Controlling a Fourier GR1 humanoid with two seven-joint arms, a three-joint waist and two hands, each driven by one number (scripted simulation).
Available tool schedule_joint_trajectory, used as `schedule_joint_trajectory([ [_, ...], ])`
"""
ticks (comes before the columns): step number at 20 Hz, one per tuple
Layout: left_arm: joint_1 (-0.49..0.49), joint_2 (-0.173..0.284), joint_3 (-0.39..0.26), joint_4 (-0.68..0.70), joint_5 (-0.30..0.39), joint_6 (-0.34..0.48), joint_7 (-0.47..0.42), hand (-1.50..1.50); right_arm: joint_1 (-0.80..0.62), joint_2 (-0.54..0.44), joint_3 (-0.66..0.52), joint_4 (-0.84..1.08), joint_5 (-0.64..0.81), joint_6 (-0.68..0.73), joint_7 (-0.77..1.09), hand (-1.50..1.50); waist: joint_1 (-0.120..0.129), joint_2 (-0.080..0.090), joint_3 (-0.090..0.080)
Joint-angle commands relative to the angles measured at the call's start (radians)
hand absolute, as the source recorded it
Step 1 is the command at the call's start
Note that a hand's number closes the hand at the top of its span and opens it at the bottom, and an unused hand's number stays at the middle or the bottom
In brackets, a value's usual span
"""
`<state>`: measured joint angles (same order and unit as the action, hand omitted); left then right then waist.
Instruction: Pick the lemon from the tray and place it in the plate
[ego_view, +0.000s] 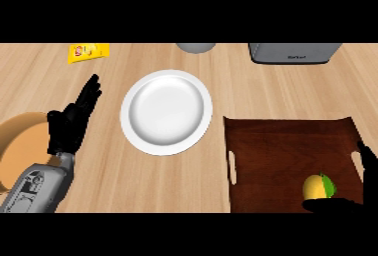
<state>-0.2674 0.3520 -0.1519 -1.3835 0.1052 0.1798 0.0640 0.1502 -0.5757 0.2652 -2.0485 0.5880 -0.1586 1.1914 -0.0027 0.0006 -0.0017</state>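
Lemon (318, 187) lies at the near right of the tray (280, 150), just above and left of the right hand (347, 204), which shows only as a dark shape at the lower right corner. A thumb or finger rises along the tray's right rim beside the fruit, and the rest of the hand sits just below it; whether the fingers are open or curled cannot be told. The lemon's long axis runs roughly up and down in the view, so away from the robot. It is a smooth oval, yellow with a green patch on its right side.

By my reading the right hand is far nearer than the left, so the pick falls to it, and the carry then goes up and left to the plate (167, 112).

The left hand (70, 122) rests open with fingers up, left of the plate and well apart from the tray.

The tray is dark brown wood, rectangular, with a raised rim and slot handles. The plate is white, glossy and round, on a pale wooden counter (244, 85).
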Motion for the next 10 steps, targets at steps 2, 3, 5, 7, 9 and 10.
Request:
schedule_joint_trajectory([
  [2,-0.004,-0.012,-0.007,-0.037,-0.01,0.004,0.062,0.0,0.01,0.037,0.016,0.065,-0.015,0.084,0.124,-1.5,0.004,-0.001,0.002],
  [3,-0.01,-0.022,0.0,0.007,-0.017,-0.004,0.004,0.0,-0.008,0.048,0.009,0.107,-0.021,0.088,0.101,-1.5,0.002,0.001,0.001],
  [5,-0.003,-0.013,0.001,-0.061,-0.021,0.0,0.054,0.0,-0.019,0.064,0.001,0.109,-0.019,0.11,0.119,-1.5,0.007,-0.001,0.001],
  [7,0.023,-0.035,0.007,-0.03,-0.031,0.003,0.015,0.0,0.018,0.086,-0.025,0.2,-0.028,0.067,-0.009,-1.5,0.003,0.0,0.002],
  [9,0.041,-0.027,0.009,-0.068,-0.033,-0.012,0.042,0.0,-0.022,0.125,0.008,0.186,0.011,0.105,0.066,-1.5,0.006,-0.001,0.001],
  [10,-0.009,-0.035,0.002,-0.069,-0.05,0.005,0.085,0.0,0.052,0.11,-0.013,0.236,0.0,0.066,-0.043,-1.5,0.0,-0.001,0.002],
])
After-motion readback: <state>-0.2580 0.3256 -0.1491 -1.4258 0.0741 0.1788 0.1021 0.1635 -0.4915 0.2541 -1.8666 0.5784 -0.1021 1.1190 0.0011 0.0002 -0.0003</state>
